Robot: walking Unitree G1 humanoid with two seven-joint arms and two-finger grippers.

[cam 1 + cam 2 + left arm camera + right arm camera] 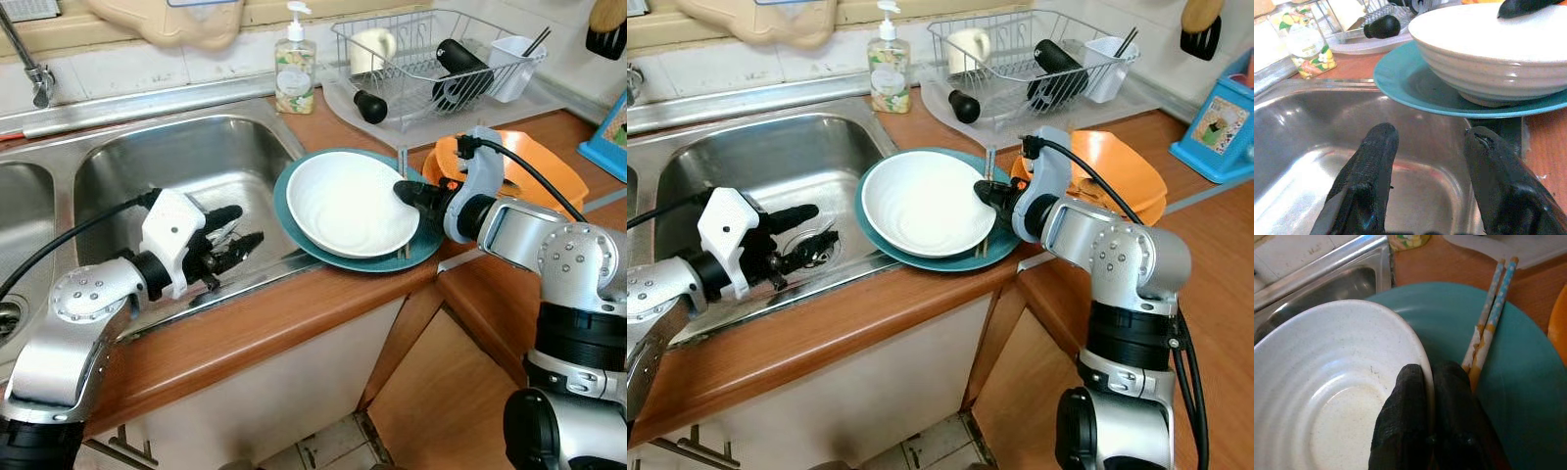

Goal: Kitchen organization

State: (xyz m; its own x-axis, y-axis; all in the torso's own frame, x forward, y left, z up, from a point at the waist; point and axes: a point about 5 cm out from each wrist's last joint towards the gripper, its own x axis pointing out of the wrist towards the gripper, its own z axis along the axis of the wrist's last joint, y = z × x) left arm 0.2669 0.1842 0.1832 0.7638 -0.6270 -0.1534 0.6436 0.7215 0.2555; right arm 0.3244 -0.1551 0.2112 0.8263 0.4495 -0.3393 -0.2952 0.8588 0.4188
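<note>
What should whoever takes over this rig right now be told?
Right gripper: shut on the rim of the white bowl.
Left gripper: open, hovering over the sink, holding nothing.
The bowl sits on the teal plate at the counter edge, with chopsticks lying on the plate beside it.
Done: bowl gripped.
Left: bowl not yet lifted; plate, chopsticks and orange bowl still need placing.

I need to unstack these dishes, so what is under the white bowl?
The white bowl sits on a teal plate, with chopsticks lying beside it. The right gripper pinches the bowl's rim. The plate's centre is hidden.
</note>
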